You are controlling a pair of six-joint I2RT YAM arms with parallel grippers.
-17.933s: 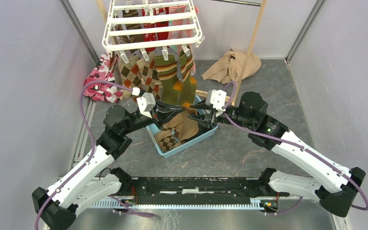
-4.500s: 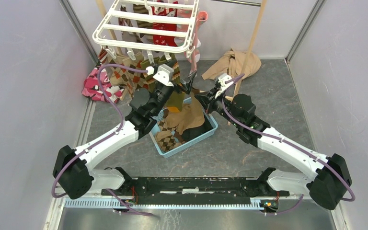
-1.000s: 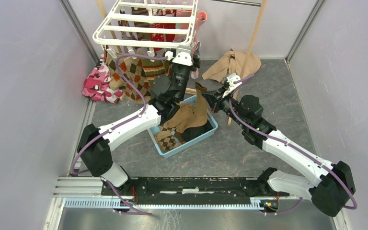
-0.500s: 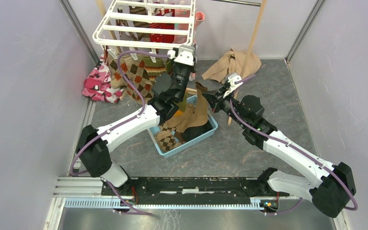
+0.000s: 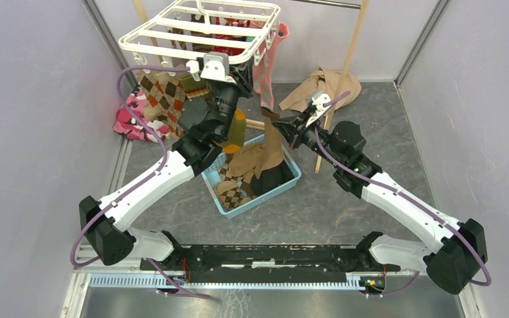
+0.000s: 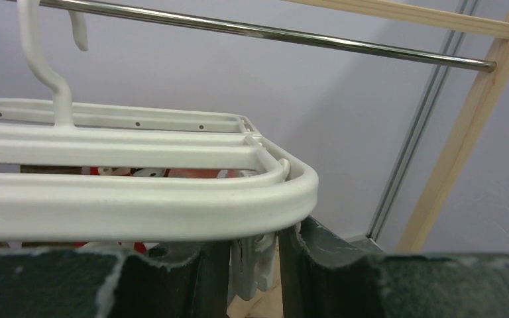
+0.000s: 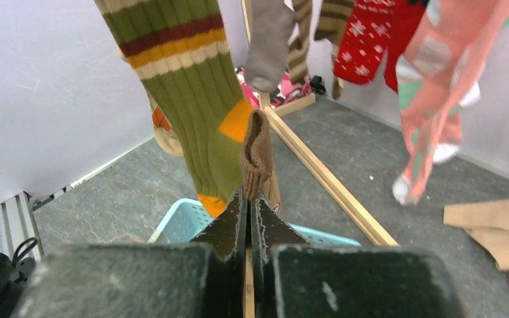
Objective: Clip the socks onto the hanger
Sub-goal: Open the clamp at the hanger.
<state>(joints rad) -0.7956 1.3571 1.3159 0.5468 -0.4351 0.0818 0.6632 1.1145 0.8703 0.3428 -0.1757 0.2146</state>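
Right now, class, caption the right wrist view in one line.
Shut gripper holds a brown sock near a hanging green sock.

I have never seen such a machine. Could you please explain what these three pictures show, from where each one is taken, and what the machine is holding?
This is a two-armed robot fixed at the near edge of a grey table. The wide picture is taken from above and behind the arms. The other two come from a small camera on each wrist, so each shows that arm's own fingers.

On the table are a light blue basket of socks, a beige garment and a pink camouflage cloth. Above hangs a white hanger; a green sock is among those clipped to it.

The right gripper is shut on a brown sock. The left gripper appears to squeeze a white clip under the hanger's corner.
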